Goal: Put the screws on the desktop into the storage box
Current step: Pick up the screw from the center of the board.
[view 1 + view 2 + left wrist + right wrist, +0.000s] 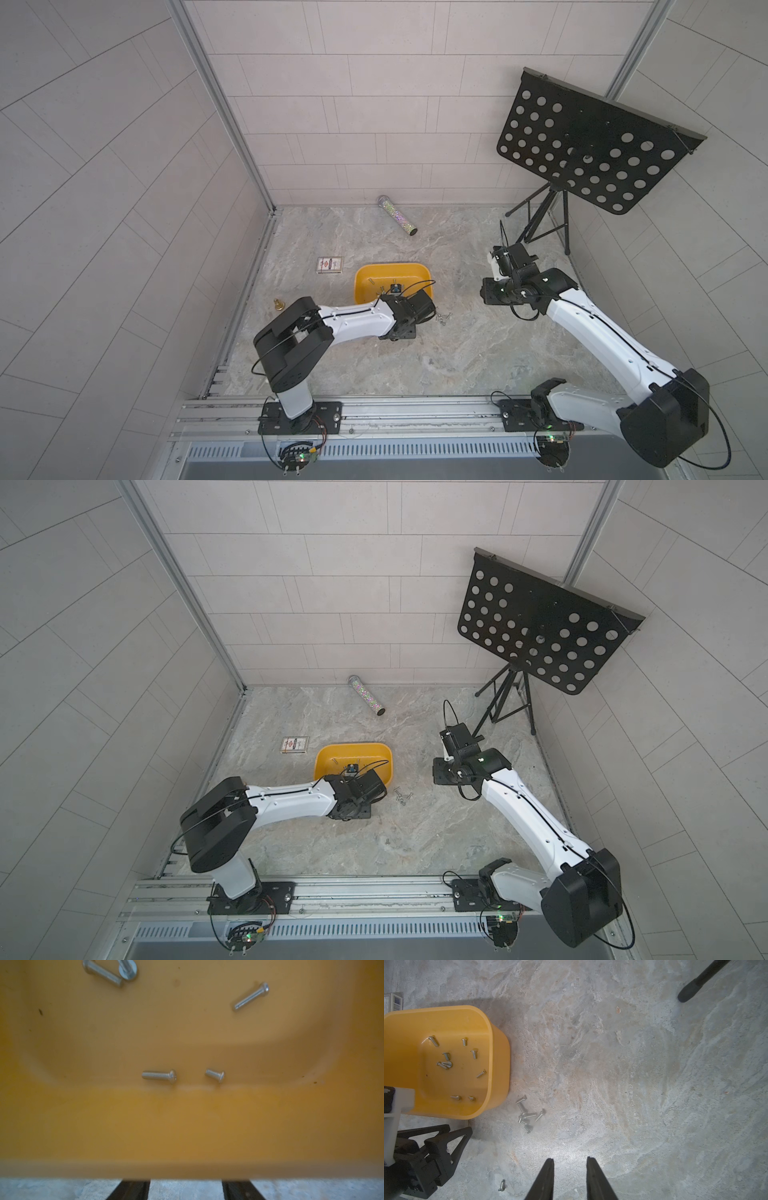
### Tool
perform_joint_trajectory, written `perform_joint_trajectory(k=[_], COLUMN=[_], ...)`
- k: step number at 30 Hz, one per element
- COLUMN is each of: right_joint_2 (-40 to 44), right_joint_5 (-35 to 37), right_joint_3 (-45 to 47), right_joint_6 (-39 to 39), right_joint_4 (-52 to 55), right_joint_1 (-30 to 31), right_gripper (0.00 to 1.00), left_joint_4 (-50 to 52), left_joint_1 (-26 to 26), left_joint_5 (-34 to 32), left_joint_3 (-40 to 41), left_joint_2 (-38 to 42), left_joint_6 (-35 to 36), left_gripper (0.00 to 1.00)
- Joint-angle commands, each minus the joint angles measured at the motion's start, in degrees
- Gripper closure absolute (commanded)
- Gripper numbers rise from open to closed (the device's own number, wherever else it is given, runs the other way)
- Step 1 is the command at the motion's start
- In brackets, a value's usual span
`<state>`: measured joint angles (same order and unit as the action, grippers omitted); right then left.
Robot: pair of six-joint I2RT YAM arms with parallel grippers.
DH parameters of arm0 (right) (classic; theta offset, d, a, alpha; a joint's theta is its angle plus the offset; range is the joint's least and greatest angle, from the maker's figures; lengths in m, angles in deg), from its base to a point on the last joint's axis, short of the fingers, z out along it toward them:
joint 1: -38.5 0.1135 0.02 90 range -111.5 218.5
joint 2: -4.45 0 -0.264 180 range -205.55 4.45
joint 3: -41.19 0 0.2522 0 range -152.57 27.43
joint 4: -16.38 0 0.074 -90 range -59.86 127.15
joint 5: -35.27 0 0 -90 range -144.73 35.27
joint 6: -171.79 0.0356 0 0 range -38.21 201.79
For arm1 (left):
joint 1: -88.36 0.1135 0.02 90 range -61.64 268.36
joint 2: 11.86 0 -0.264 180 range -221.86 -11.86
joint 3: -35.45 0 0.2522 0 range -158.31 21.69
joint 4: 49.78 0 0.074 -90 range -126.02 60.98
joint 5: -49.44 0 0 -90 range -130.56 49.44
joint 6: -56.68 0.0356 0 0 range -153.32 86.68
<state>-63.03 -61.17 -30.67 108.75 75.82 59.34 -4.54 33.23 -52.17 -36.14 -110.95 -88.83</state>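
Right wrist view: the right claw point(570, 1167) hangs over the table point(633, 1084). Its two black fingers are spread apart and nothing is between them. The yellow storage box point(500, 1053) sits on the table, and about nine screws point(446, 1056) lie loose on its floor. More screws are outside it. A little heap point(527, 1115) lies on the table just beside one corner of the box. One lone screw point(501, 1185) lies farther off, near the right claw.

The left claw point(460, 1126) is just beside the box, outside its wall. In the left wrist view its fingers point(128, 1189) are spread too, with only table showing between them — it holds nothing. That view looks into the box, where a few screws rest on the yellow floor.

In both top views a small card box point(329, 265) point(294, 745) lies near the storage box. A black music stand point(590, 141) point(540, 621) stands at the far corner of the table — by the right arm.
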Motion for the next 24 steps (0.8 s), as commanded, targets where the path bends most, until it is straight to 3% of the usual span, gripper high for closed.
perform_joint_trajectory(k=[1, 7, 24], right_joint_2=[-0.1, -0.3, -1.5], right_joint_5=[0.1, 0.1, -0.4], right_joint_3=[0.4, 0.2, -0.9], right_joint_6=[-0.6, -0.6, -0.7], right_joint_4=[1.0, 0.9, 0.8], right_joint_1=[-0.2, -0.2, -0.2], right_gripper=[0.69, 0.69, 0.69], left_joint_4=[0.2, -0.5, -0.2], left_joint_1=[-0.2, -0.2, -0.2], left_joint_5=[-0.5, -0.3, 0.3], left_joint_3=[-1.7, -1.9, -2.1], left_joint_2=[-1.2, -2.3, -4.4], left_joint_6=[0.2, 0.3, 0.6], left_gripper=[0.39, 0.39, 0.54])
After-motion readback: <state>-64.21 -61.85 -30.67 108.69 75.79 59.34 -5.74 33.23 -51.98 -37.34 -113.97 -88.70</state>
